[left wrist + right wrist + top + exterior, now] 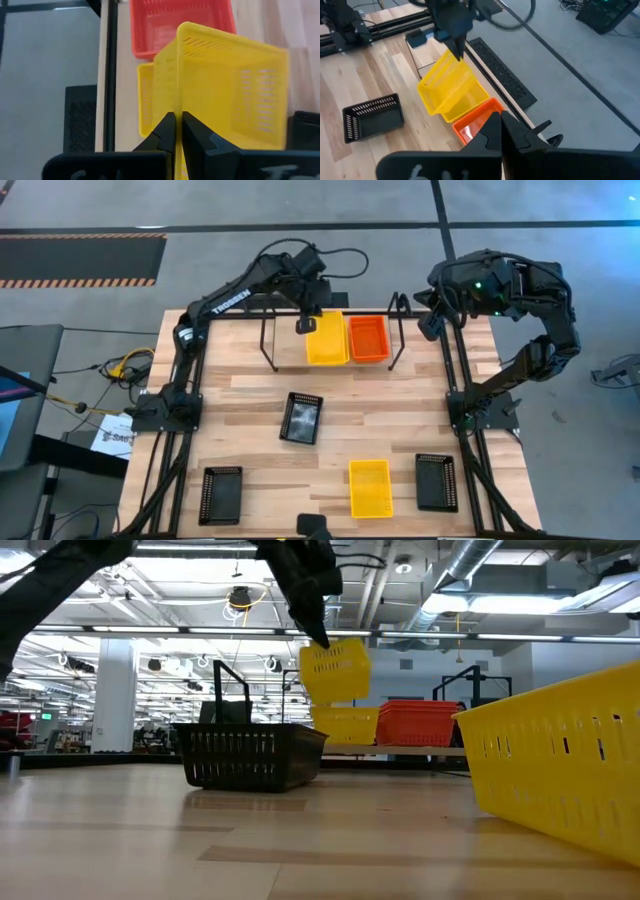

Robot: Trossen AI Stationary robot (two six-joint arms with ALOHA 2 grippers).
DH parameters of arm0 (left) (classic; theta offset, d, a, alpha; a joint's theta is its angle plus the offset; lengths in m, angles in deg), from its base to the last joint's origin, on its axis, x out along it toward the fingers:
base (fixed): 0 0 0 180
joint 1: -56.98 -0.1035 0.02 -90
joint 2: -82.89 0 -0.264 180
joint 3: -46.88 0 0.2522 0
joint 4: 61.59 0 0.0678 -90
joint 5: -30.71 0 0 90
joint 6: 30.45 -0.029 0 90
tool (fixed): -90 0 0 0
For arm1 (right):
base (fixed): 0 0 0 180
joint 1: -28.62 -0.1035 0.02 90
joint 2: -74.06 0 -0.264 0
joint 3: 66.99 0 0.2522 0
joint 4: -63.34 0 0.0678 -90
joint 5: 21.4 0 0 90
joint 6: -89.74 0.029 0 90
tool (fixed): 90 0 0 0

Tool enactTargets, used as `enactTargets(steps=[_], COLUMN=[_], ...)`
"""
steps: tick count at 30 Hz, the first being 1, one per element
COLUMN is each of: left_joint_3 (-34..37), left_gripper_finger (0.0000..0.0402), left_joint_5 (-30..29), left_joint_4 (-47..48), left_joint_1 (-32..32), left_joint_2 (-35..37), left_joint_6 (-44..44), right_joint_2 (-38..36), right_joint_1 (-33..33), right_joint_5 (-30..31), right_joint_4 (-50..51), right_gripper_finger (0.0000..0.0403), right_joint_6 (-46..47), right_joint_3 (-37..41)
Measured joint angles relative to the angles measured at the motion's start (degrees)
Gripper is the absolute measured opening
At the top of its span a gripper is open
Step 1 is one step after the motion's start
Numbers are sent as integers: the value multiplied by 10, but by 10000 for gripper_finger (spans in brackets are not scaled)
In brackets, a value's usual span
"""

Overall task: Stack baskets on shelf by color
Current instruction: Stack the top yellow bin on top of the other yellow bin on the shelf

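Left gripper (305, 323): over the far middle of the counter (250, 405), above the shelf; jaws clenched on the wall of a yellow basket, as the left wrist view shows.
Held yellow basket (335, 669): lifted clear and tilted, hanging from the left gripper right above a second yellow one.
Shelf (268, 340): black rod rack at the far edge of the counter, one looped end at the left, the other at the right.
Yellow basket on shelf (346, 724): sits in the shelf's middle, under the held one, touching the red one on its right.
Red basket (368, 338): on the shelf, right of the yellow, close to the right looped end.
Right gripper (499, 127): raised at the far right corner, beyond the shelf's right end; jaws clenched, holding nothing.
Middle black basket (302, 417): alone in the centre of the counter, near side of the shelf.
Near-left black basket (221, 494): by the near left edge.
Near yellow basket (369, 487): near edge, right of centre.
Near-right black basket (436, 481): just beside the near yellow basket, on its right.
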Motion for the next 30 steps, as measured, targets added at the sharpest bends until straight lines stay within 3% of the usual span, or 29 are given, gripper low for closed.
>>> enactTargets(steps=[30], left_joint_3=[4], left_gripper_finger=[0], left_joint_5=[13], left_joint_4=[8], left_joint_1=[-12], left_joint_2=[-132], left_joint_6=[-63], right_joint_2=[37], right_joint_1=[0], right_joint_5=[-2], right_joint_4=[0], right_gripper_finger=[8], right_joint_6=[-3], right_joint_3=[0])
